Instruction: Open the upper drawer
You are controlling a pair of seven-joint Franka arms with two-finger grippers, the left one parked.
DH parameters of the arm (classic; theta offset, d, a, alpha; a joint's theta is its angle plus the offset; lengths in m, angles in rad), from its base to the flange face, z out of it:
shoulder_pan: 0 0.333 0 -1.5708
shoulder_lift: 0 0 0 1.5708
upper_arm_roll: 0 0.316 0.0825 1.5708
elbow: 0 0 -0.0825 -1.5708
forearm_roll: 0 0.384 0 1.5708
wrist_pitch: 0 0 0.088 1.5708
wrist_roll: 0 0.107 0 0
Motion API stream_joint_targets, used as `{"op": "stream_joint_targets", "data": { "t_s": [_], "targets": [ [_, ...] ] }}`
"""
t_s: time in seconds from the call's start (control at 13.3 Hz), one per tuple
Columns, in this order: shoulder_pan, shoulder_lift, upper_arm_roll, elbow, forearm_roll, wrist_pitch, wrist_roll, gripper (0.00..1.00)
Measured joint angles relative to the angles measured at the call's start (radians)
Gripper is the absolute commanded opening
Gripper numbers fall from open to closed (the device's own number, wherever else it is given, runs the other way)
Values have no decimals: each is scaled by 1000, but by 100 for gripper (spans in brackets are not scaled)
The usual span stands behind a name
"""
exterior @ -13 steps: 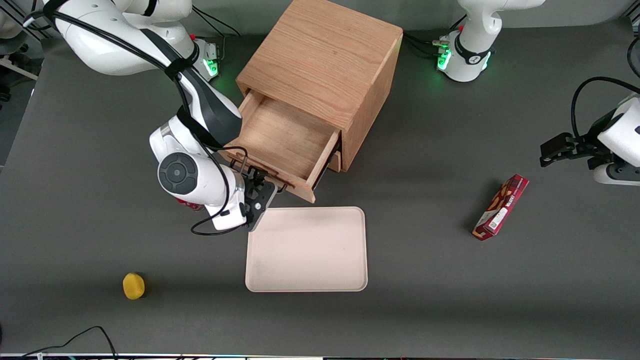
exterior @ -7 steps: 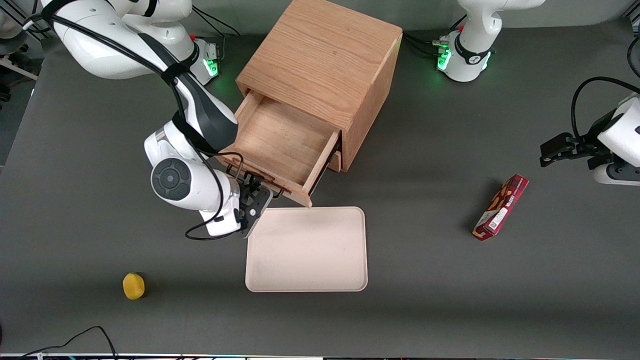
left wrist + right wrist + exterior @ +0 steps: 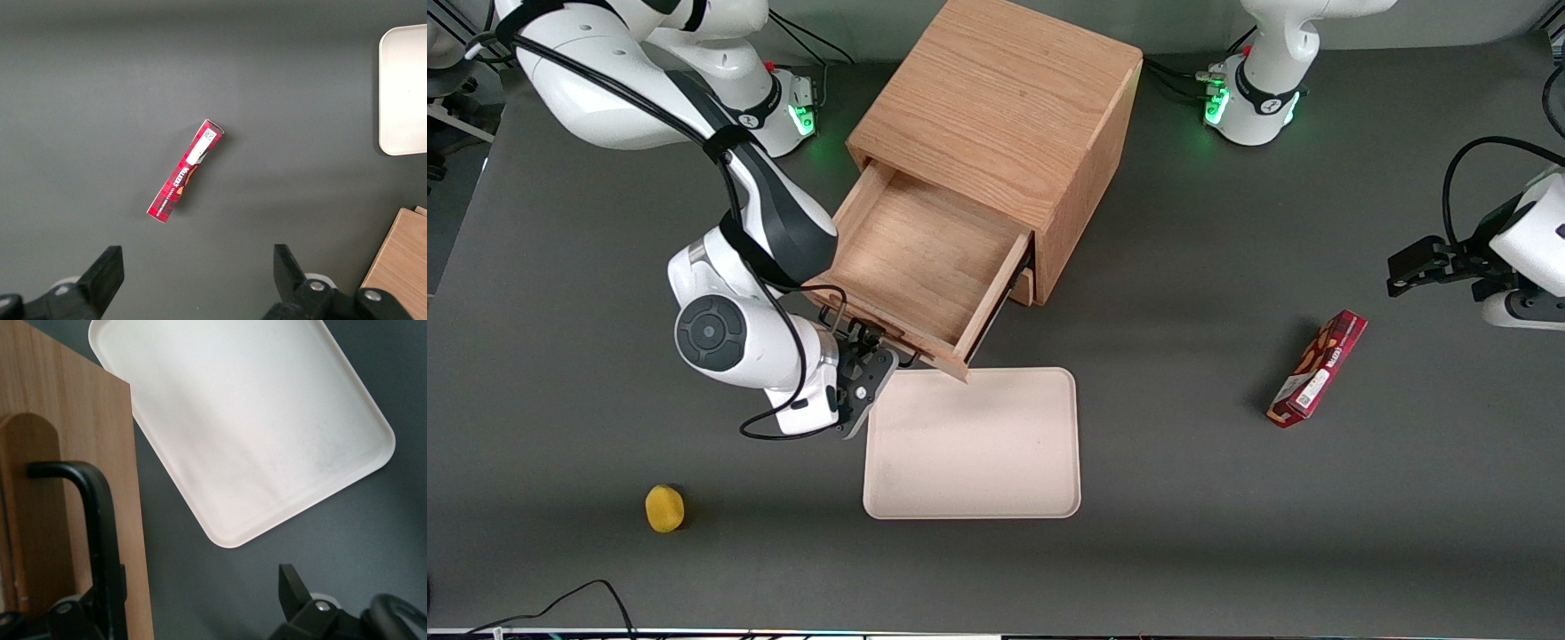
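Upper drawer (image 3: 920, 258) stood pulled well out of the cabinet (image 3: 1005, 107), centre-left of the front view, interior exposed. Gripper (image 3: 864, 348) was open at its black handle (image 3: 100, 520), above tray (image 3: 974, 444). Task looked nearly finished; only backing away remaining.

High front overview of table (image 3: 1183, 551); wrist views close, downward; tray (image 3: 971, 442) common to all.

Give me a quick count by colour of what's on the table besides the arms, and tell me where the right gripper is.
Wood: 1, the oak cabinet, its upper drawer pulled out and empty.
Cream: 1, flat plastic tray.
Red: 1, slim snack box.
Yellow: 1, small round object.
Total: 4.
The right gripper is at the drawer's black wire handle.
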Motion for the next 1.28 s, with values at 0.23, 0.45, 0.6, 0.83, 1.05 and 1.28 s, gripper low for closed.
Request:
{"op": "stream_joint_targets", "data": {
  "t_s": [0.23,0.45,0.6,0.83,1.05,1.28],
  "targets": [
    [-2,6,-9,15,0,-7,-15,100],
    [-10,7,-13,29,-1,-36,-32,100],
    [-13,7,-13,37,-1,-50,-34,100],
    [-8,7,-10,72,-1,-107,-34,100],
    [-1,3,-2,116,6,-176,-33,100],
    [1,-18,8,168,23,-275,-31,100]
  ]
}}
